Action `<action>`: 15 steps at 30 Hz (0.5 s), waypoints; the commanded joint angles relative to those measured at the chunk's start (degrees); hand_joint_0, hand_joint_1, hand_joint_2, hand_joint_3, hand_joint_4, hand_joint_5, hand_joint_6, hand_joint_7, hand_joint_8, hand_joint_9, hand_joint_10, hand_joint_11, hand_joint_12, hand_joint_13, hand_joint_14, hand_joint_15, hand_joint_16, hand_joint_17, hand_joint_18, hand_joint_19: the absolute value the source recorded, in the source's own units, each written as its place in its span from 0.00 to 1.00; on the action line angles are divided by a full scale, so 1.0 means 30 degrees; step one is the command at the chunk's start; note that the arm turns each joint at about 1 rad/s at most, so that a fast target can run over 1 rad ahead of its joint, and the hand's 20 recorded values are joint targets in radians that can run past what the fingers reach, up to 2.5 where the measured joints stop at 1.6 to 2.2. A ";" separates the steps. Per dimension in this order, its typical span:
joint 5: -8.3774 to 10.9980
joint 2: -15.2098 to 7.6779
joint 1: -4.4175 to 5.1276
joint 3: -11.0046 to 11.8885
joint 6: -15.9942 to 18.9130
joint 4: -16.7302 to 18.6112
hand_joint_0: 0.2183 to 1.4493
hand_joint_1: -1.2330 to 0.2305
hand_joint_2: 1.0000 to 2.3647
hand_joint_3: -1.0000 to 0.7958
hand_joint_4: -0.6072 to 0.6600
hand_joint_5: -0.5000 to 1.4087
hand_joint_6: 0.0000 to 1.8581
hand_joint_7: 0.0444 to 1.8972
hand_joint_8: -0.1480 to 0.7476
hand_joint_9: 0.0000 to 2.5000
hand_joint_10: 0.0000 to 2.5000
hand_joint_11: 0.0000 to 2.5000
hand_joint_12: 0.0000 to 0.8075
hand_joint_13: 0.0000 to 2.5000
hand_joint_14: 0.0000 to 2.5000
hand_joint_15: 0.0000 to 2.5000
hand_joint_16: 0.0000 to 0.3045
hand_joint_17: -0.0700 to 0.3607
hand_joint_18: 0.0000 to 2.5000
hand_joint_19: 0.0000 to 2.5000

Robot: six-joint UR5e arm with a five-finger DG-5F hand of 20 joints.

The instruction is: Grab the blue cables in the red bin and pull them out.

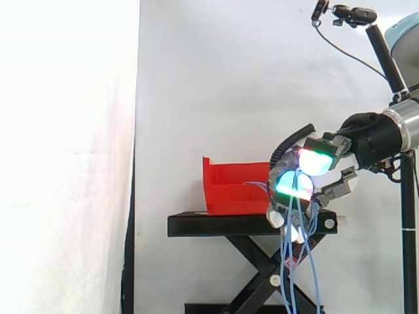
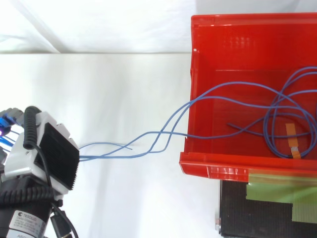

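Gripped blue cables [image 2: 158, 135] stretch bin [image 2: 213, 166] to robot hand [image 2: 54, 153].

Thin blue cables [image 2: 153, 134] are partway out: a few strands cross over the left wall of the open-topped red bin [image 2: 237, 49] and run left, while tangled loops lie on its floor at the right.

Black-and-grey hand [image 1: 329, 152], green and cyan pads [image 1: 315, 162], silver wrist [image 1: 407, 127], pale-blue arm [image 1: 404, 29]
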 commanded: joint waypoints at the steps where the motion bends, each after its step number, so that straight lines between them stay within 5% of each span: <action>1: -0.0004 0.0000 -0.0013 0.0005 0.0044 0.0000 0.45 0.29 0.00 0.00 0.50 0.76 0.07 0.40 0.39 0.31 0.01 0.18 0.38 0.30 0.01 0.19 0.15 0.40 0.23 0.24; 15: -0.0004 0.0000 -0.0042 -0.0025 0.0014 0.0000 0.42 0.30 0.00 0.00 0.52 0.76 0.06 0.41 0.40 0.31 0.01 0.18 0.39 0.31 0.01 0.19 0.15 0.41 0.23 0.23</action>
